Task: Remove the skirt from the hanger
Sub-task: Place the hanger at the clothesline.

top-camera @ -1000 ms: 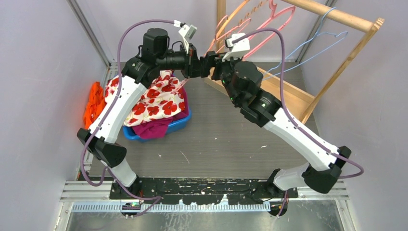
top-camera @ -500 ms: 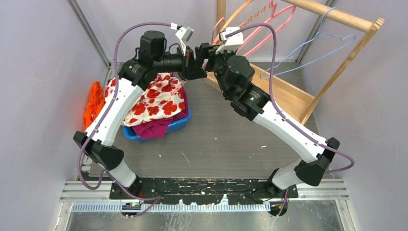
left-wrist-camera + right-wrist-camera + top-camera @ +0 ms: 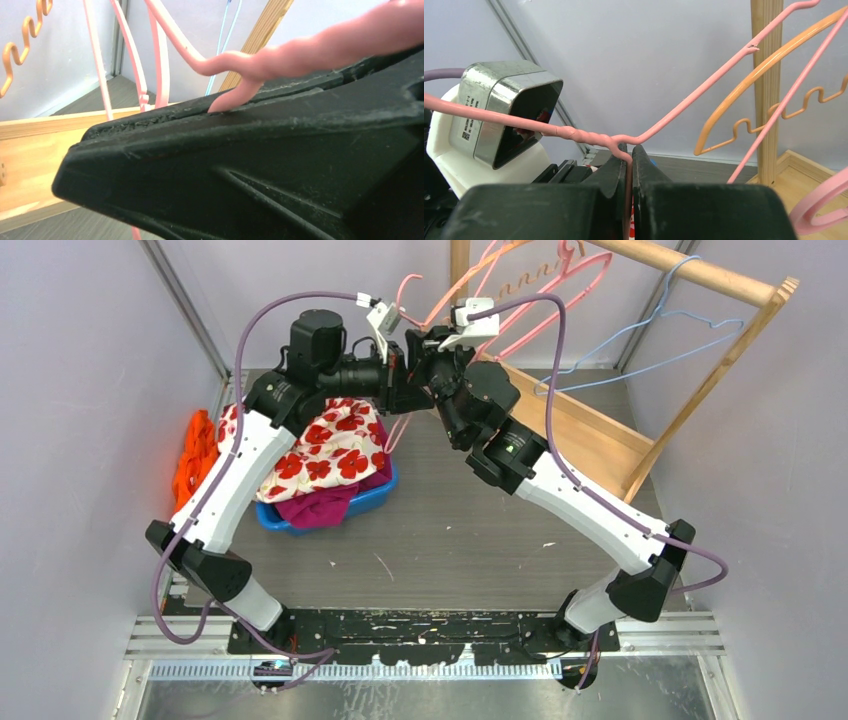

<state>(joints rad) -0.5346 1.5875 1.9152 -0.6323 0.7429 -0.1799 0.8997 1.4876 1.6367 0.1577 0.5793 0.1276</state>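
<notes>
Skirt draped below | left jaws pinching pink hanger | right jaws pinching hanger too

white links | black joints | purple cables (looping) | black pincer fingers, apparently ridged

Two arms, one skirt, one bin

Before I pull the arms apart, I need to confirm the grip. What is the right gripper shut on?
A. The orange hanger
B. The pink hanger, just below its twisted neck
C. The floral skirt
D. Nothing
B: in the right wrist view, the right gripper is closed on the wire of the pink hanger, directly under the twist.
</notes>
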